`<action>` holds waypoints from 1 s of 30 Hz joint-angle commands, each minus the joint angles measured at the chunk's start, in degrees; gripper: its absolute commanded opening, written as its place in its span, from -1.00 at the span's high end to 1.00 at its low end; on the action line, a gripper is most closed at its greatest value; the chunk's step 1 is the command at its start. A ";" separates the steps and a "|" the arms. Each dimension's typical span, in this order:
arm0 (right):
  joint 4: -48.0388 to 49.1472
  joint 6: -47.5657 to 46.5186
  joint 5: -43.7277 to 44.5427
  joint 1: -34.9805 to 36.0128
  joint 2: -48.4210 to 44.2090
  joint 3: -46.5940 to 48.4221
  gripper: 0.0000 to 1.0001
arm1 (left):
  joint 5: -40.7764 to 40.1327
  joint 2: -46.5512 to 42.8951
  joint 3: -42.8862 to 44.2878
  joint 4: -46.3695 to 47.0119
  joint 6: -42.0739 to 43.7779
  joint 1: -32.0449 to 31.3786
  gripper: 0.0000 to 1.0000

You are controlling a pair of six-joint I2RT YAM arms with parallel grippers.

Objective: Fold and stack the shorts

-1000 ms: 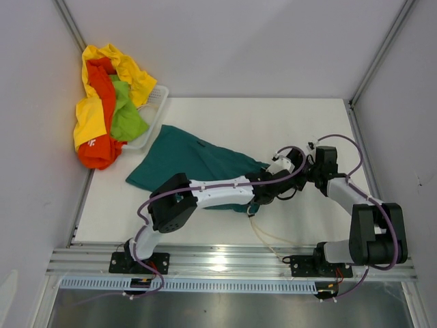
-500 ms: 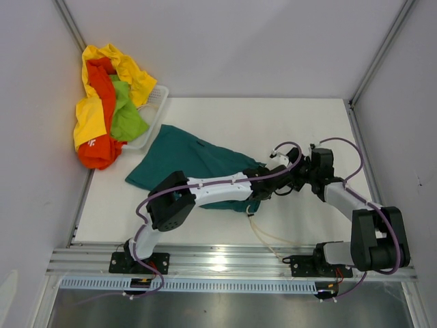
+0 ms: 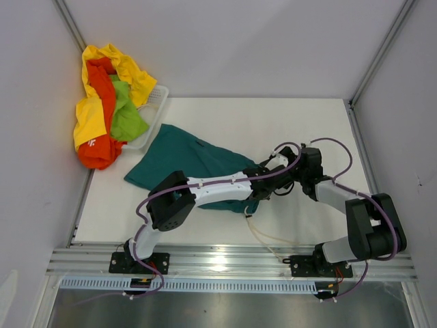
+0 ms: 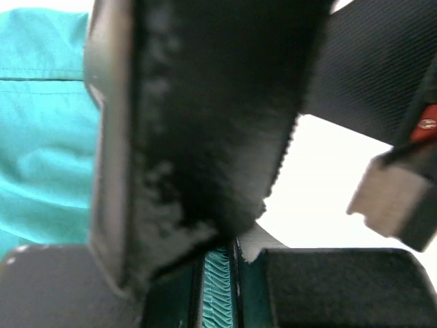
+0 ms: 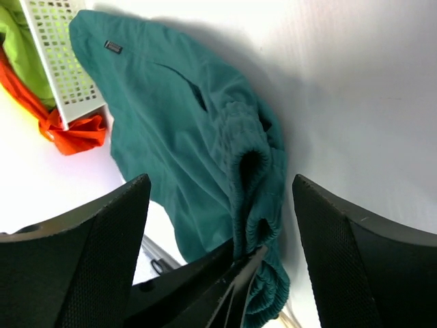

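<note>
The left claw [image 4: 220,272] is clamped on the ribbed elastic waistband [image 5: 249,171] of the dark teal fabric shorts [image 3: 188,158], which lie rumpled near the middle of the white tabletop [image 3: 293,126]. The right claw [image 5: 220,183] hovers just beside it, its jaws spread wide with nothing held. To do this step well, I judge it should pinch the waistband's free end, then both claws should draw apart to flatten the cloth before folding. The yellow, orange-red and lime shorts [image 3: 109,109] are heaped over the white plastic basket [image 3: 156,102] in the far-left corner.
</note>
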 commanded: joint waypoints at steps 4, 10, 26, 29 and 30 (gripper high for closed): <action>5.97 3.07 -3.53 1.75 3.14 0.97 -0.61 | -0.99 -3.70 -1.02 5.74 -1.28 0.78 1.00; 1.32 2.20 -0.55 3.94 1.57 0.81 -0.59 | -3.28 -3.61 0.38 6.09 -0.75 0.78 1.00; 1.31 0.70 -0.10 3.51 5.16 1.77 0.96 | -1.71 -6.33 -1.90 10.93 1.89 0.26 0.89; 0.70 -1.05 -0.63 2.63 5.95 2.38 1.00 | 1.18 -7.91 -1.38 10.40 2.68 0.35 0.40; 0.43 -1.76 -1.24 2.28 6.30 2.65 1.00 | 1.72 -8.52 -1.55 10.05 2.42 0.43 0.27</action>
